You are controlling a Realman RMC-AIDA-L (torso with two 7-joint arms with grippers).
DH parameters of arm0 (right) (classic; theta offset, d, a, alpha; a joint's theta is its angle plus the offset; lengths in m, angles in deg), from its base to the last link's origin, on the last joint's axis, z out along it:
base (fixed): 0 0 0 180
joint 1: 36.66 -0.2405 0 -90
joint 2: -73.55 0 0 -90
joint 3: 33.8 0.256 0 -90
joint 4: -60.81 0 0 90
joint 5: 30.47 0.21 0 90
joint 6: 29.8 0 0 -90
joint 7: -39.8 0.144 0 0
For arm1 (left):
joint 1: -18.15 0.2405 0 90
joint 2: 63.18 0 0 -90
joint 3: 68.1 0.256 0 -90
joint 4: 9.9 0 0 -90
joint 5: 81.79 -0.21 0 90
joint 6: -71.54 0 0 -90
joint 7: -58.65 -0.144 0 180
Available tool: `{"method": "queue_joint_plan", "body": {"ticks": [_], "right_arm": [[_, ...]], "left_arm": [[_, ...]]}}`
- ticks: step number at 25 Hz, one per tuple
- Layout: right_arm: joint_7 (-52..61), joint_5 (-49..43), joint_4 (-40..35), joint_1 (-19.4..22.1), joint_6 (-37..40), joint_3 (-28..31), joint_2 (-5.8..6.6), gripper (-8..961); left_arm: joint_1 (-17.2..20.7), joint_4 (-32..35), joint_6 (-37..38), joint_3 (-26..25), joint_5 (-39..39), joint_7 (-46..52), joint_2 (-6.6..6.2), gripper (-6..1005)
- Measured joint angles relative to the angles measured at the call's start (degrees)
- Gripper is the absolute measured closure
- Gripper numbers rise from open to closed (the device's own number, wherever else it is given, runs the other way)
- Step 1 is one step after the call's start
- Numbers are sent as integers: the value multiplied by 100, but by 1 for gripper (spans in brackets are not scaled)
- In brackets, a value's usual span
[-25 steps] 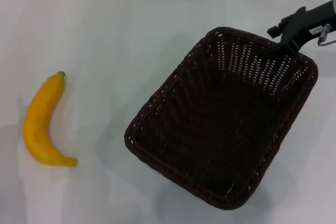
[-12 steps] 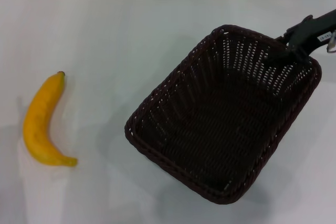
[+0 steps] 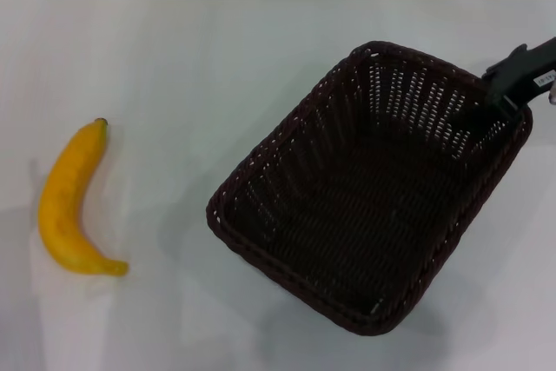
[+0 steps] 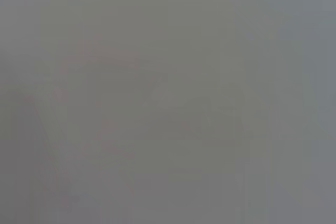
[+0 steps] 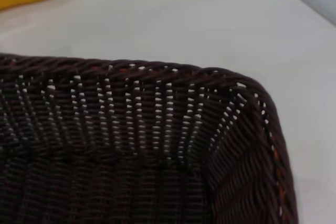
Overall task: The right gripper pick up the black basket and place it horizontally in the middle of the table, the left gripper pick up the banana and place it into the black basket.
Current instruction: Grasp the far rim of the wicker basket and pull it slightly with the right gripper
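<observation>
The black basket (image 3: 369, 188) sat on the white bench (image 3: 200, 58) at a slant, one corner pointing away from the robot, so it was not yet lying horizontally. The right gripper (image 3: 504, 102) was at the basket's far right corner, its tip over or on the braided rim there; the head view did not show how wide its jaws stood, nor whether they pinched the wicker, so I cannot tell. The right wrist view looked across the basket to its other far corner, at the slotted wall and thick rim, with no fingers in sight.

The banana (image 3: 71, 202) lay on the bench well to the left of the basket, apart from it and untouched. The left gripper was in none of the views, and its wrist view gave only a featureless grey.

By my judgement the first step was in hand: setting the basket. The next move called for a firm hold on the rim and a turn of the basket until its long side ran across the bench. Only then would the banana's turn come.
</observation>
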Motion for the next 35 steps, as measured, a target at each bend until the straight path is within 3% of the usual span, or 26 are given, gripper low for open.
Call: {"method": "queue_joint_plan", "body": {"ticks": [16,27,30,35], "right_arm": [[168,-60,-88,1,83,-18,-36,375],[298,-429,-311,-3,101,-61,-105,713],[296,-474,-405,12,182,-70,-156,724],[641,-555,-873,114,339,-55,-342,726]], "left_arm": [[-39,0,-6,-17,0,0,-5,114],[-91,-3,-33,-27,21,0,-23,114],[-102,-5,-35,-27,23,0,-25,114],[-102,-3,-36,-26,23,0,-47,114]]}}
